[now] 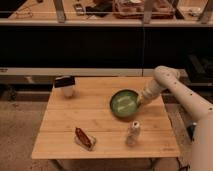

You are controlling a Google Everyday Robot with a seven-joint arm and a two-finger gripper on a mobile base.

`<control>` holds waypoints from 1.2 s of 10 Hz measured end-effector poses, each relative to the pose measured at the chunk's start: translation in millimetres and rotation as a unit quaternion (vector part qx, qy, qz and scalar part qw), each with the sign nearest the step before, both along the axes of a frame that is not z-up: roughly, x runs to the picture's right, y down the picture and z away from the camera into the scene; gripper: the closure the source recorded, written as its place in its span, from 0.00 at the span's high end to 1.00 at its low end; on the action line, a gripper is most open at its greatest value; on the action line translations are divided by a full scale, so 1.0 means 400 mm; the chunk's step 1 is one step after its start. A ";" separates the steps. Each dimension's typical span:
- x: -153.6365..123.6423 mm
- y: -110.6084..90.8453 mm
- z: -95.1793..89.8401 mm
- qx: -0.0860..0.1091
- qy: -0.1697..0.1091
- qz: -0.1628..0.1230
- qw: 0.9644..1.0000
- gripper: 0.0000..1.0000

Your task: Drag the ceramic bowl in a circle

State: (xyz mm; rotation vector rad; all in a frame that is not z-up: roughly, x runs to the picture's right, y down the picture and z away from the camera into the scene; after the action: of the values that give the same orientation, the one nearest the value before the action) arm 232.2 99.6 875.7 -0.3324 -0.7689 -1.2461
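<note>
The gripper [140, 101] is closed and seems to pinch the right rim of the bowl [123, 104], which sits right of centre on the table [65, 115]. If the circle goes too wide, the bowl can knock over the bottle [133, 133] near it, or the glossy rim can slip out. The table is pale wood. Dark shelving [100, 47] stands behind it, and the floor [20, 125] is speckled.

One camera is looking down over the desk [95, 117] from its front (fairly near, facing the shelving [100, 50]), framing the gripper [139, 102] at the rim of the ceramic bowl [121, 105].
</note>
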 end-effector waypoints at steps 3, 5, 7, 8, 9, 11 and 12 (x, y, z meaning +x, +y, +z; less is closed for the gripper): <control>0.009 0.061 -0.050 -0.019 -0.010 -0.044 0.999 0.00; -0.032 0.087 -0.075 -0.026 -0.029 -0.067 0.997 0.00; -0.116 0.101 -0.093 -0.029 -0.061 -0.094 0.993 0.00; -0.149 0.102 -0.094 -0.030 -0.073 -0.103 0.992 0.00; -0.189 0.100 -0.091 -0.029 -0.086 -0.112 0.990 0.00; -0.271 0.085 -0.076 -0.027 -0.110 -0.128 0.985 0.00; -0.310 0.065 -0.067 -0.022 -0.120 -0.133 0.984 0.00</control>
State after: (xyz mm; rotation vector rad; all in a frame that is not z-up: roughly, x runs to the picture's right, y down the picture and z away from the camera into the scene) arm 108.0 125.7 849.0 -0.3307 -0.9829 -1.5419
